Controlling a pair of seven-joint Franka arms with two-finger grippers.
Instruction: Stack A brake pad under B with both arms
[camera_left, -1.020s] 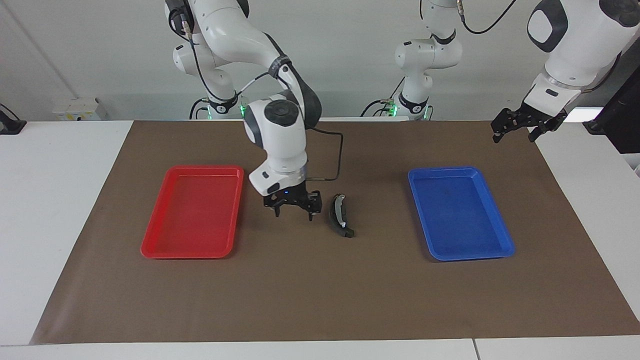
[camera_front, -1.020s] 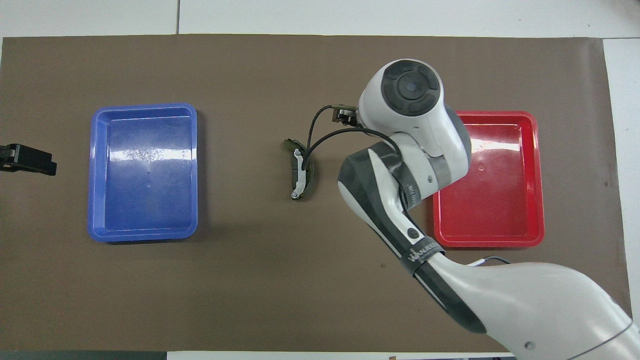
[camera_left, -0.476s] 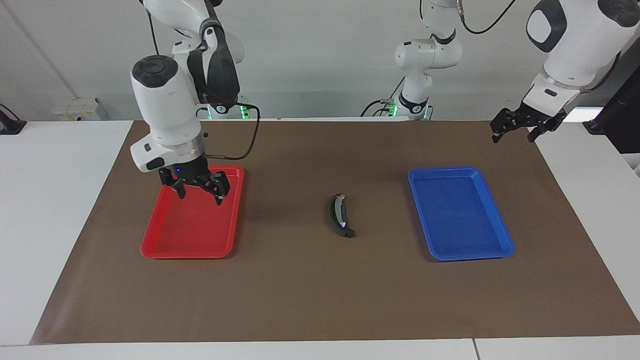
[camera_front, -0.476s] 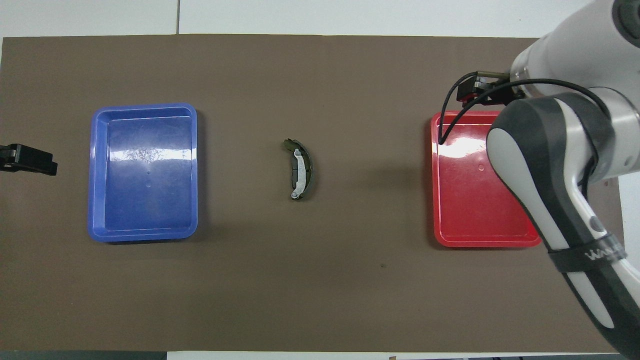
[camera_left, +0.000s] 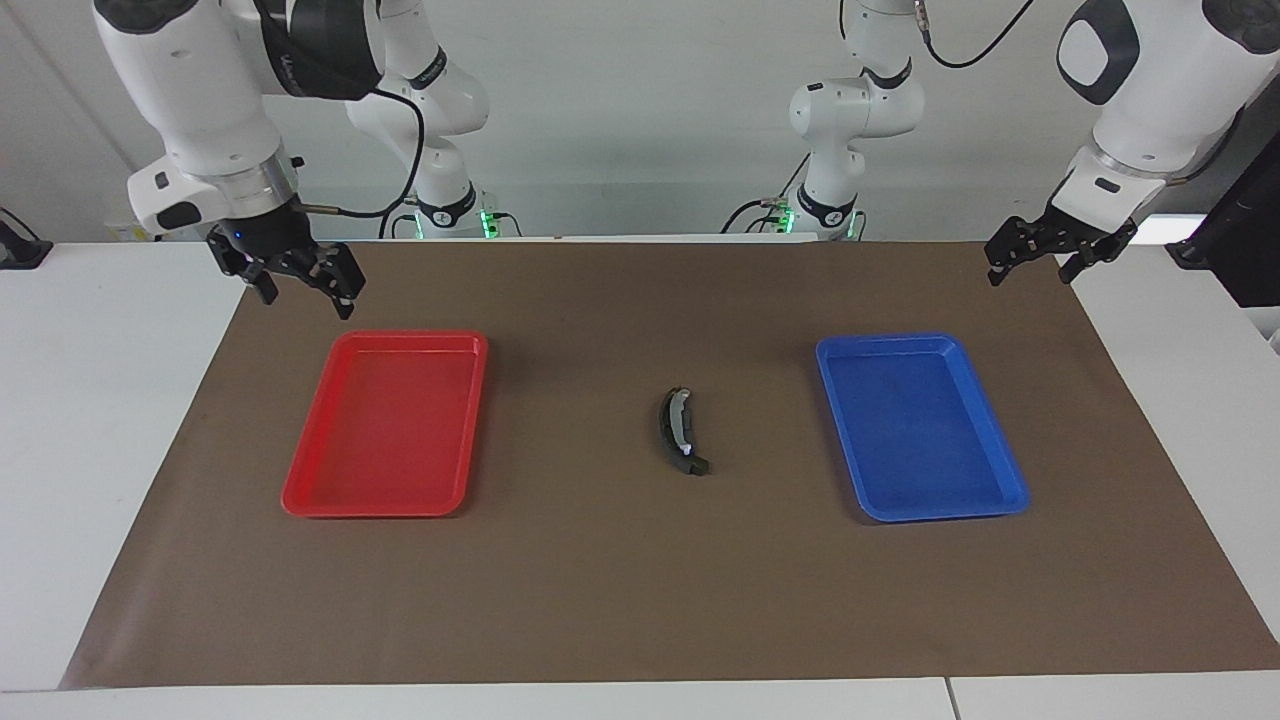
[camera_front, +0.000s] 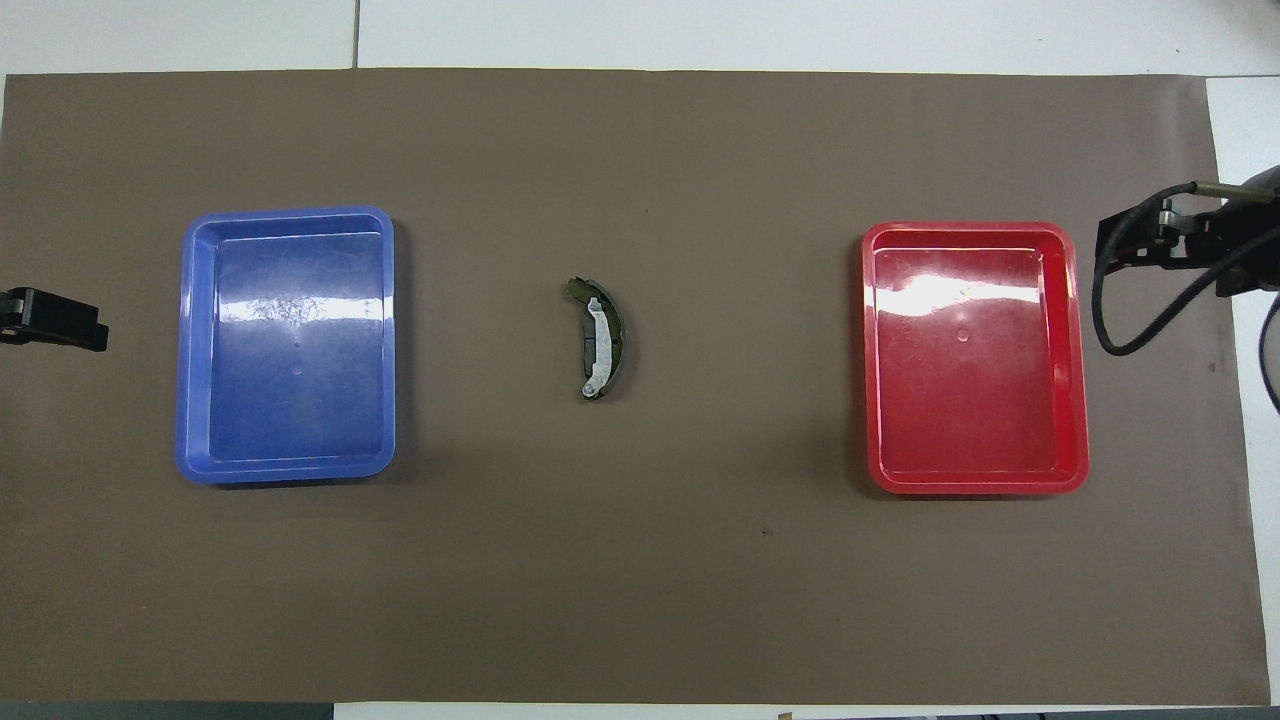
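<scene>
B, the black crescent brake piece (camera_left: 679, 431) with a silvery inner strip, lies on the brown mat midway between the two trays; it also shows in the overhead view (camera_front: 603, 340). The short grey A brake pad does not show as a separate thing; I cannot tell whether it lies under B. My right gripper (camera_left: 300, 283) is open and empty, raised over the mat's edge by the red tray; it also shows in the overhead view (camera_front: 1165, 235). My left gripper (camera_left: 1035, 262) waits open and empty, raised over the mat's edge at the left arm's end, and also shows in the overhead view (camera_front: 55, 319).
A red tray (camera_left: 305, 490) lies empty toward the right arm's end and a blue tray (camera_left: 1000, 495) lies empty toward the left arm's end. The brown mat (camera_left: 640, 600) covers most of the white table.
My right arm has drawn away from beside the crescent piece, passed over the red tray and risen to the mat's edge. The crescent piece and the left arm have not moved.
</scene>
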